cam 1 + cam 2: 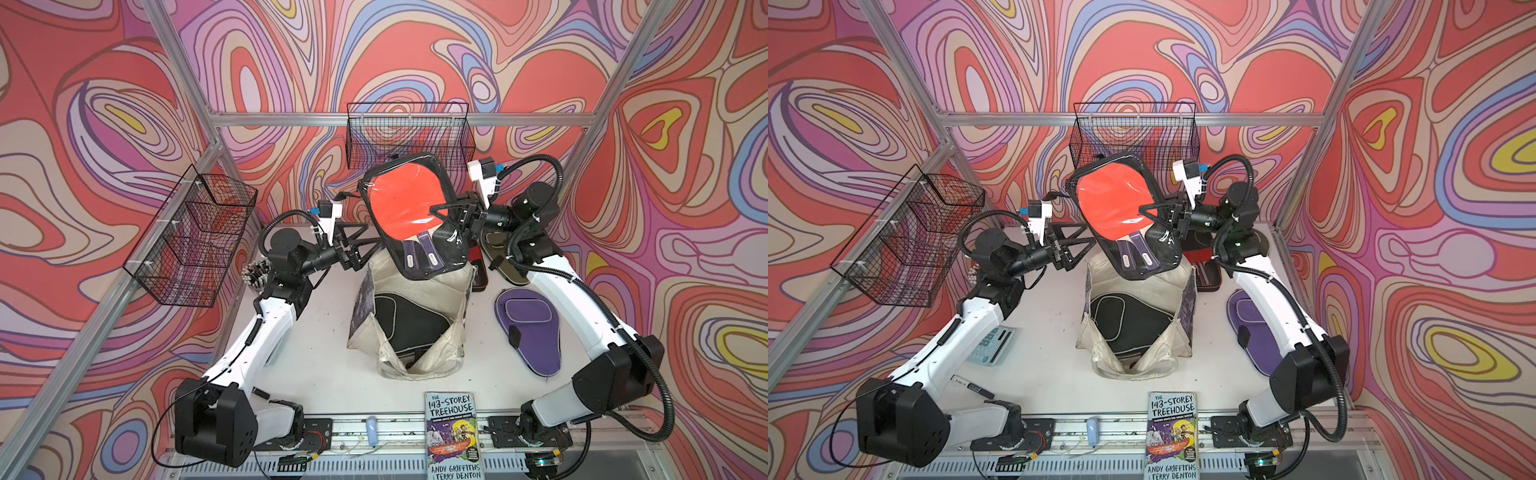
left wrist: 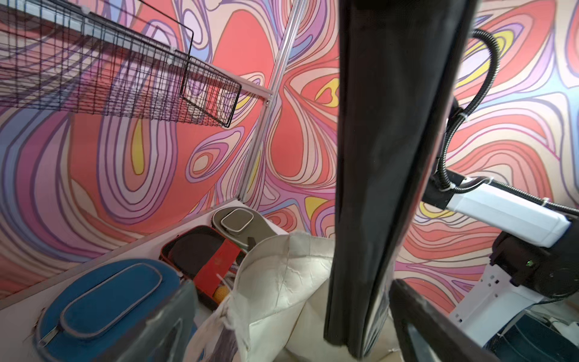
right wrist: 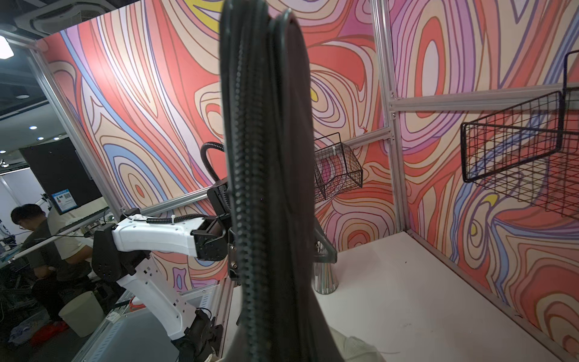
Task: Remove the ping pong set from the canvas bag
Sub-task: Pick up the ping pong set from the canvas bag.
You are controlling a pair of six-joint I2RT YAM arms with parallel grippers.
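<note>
A flat black-edged pack showing red paddles [image 1: 399, 199] [image 1: 1113, 203] hangs tilted above the canvas bag [image 1: 382, 268] [image 1: 1096, 266]. My right gripper [image 1: 436, 210] [image 1: 1144, 208] is shut on the pack's right edge. My left gripper [image 1: 374, 239] [image 1: 1090, 237] stands open at the pack's lower left. In the left wrist view the pack [image 2: 376, 156] is edge-on between the spread fingers [image 2: 163, 326], touching neither. A black case [image 1: 407, 320] lies inside the bag. On the table lie purple [image 1: 528, 328], olive [image 2: 238, 222], maroon [image 2: 200, 250] and blue [image 2: 103, 307] cases.
A paperback book [image 1: 453, 436] lies at the front edge. Wire baskets hang on the left wall [image 1: 195, 237] and the back wall [image 1: 409, 133]. A cup of pens [image 1: 255, 274] stands behind my left arm. A marker [image 1: 973, 386] lies near the left arm's base.
</note>
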